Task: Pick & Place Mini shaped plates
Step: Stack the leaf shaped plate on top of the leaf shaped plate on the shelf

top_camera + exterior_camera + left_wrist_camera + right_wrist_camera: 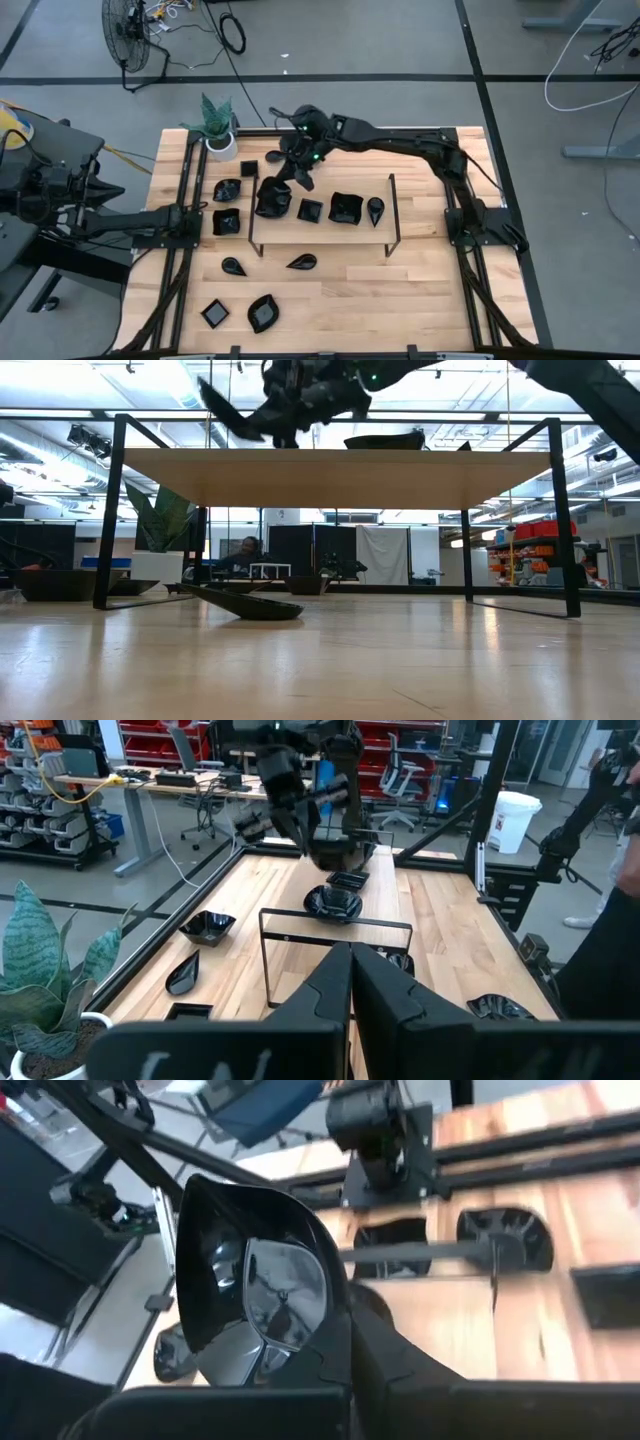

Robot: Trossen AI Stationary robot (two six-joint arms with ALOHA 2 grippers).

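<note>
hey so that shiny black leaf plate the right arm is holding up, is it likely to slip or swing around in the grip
Probably slippery: the leaf plate has a mirror-glossy surface showing reflections. The right gripper pinches only one edge, so the plate may pivot if jolted. It looks rigid, keeping its shape while hanging tilted in the low view.

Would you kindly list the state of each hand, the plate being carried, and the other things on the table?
right hand: shut on leaf plate, raised above the wire frame.
leaf plate: held, tilted, off the table.
left hand: shut, empty, waiting at the table's left edge.
wire frame: standing upright.
potted plant: upright at the far left corner.
other leaf plate: resting on the table.
</note>
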